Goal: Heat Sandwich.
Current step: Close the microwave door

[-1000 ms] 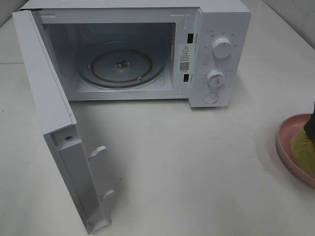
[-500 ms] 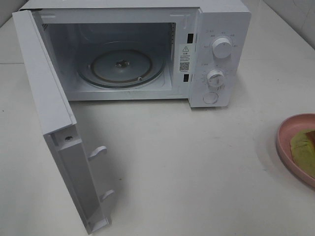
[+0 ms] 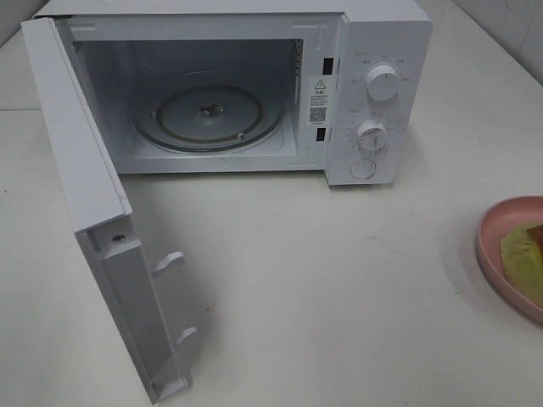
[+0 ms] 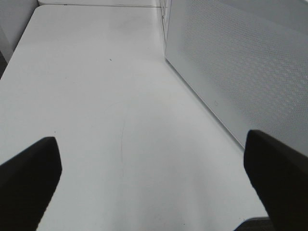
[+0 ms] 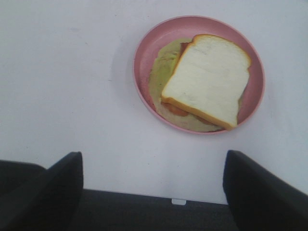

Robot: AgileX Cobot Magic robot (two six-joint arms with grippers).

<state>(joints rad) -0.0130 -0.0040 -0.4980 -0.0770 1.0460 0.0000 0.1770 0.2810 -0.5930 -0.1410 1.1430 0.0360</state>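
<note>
A pink plate (image 5: pixel 144 72) in the upper right of the frame holds the sandwich (image 5: pixel 207 79); the right gripper (image 5: pixel 153 185) frames the lower edge, jaws spread wide, empty

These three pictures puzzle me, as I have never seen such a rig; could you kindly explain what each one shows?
It is a two-armed robot at a white table. The overhead view shows a white microwave with its door swung open and the glass turntable bare. The other two views come from cameras on the wrists. The left gripper stands beside the door, jaws open, holding nothing. The right gripper hangs above the pink plate bearing the sandwich, jaws open, not touching it. The sandwich is not yet in the microwave.
</note>
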